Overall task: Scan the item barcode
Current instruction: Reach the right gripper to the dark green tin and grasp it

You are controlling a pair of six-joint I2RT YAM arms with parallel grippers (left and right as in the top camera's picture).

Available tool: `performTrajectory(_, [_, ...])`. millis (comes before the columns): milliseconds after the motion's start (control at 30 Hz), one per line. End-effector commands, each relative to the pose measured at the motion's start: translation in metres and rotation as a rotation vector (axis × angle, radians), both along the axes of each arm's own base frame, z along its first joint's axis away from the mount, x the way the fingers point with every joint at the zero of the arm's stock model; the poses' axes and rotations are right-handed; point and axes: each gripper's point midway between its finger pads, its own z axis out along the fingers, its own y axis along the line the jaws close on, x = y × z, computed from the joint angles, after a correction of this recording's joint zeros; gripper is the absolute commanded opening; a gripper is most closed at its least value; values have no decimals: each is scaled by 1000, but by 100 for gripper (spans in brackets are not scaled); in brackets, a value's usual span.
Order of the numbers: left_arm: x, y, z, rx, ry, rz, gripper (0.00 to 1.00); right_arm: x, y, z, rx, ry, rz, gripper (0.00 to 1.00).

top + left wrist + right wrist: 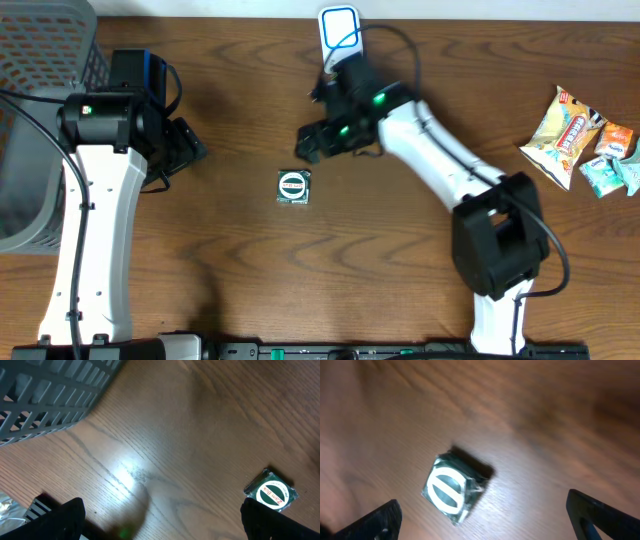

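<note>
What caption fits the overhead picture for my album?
Small green packet lies loose on the wooden table; left gripper and right gripper open.

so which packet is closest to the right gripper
The small green packet with the round white label, alone mid-table by the right gripper; the other packets lie bunched far off.

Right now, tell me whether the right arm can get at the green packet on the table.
Probably yes: the right hand hangs open close over the green packet, with nothing visible between them.
</note>
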Motion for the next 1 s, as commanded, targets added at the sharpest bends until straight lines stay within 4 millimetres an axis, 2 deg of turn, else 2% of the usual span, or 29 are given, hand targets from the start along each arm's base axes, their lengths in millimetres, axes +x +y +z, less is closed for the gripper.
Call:
performTrajectory(0, [-1,3,0,8,3,10,98,-4,1,-31,-118,17,-194,99])
performTrajectory(67, [-1,3,0,8,3,10,97,-10,13,-41,-118,32,-278,99])
performTrajectory(167, [-1,3,0,8,3,10,98,-18,37,-52,-108,-4,-262,99])
performTrajectory(267, [-1,3,0,8,3,10,98,-26,48,-61,-159,-53,-243,99])
performTrajectory(500, [-1,3,0,8,3,10,98,-36,36,-77,-303,-113,-296,99])
performTrajectory(600, [-1,3,0,8,3,10,98,-38,35,-83,-313,-102,-292,86])
performTrajectory(733, [-1,3,0,8,3,10,98,-40,33,-92,-328,-88,-287,79])
performTrajectory(800, [-1,3,0,8,3,10,98,-41,33,-95,-333,-85,-286,71])
performTrajectory(967, [-1,3,0,8,3,10,98,-43,34,-95,-324,-72,-280,70])
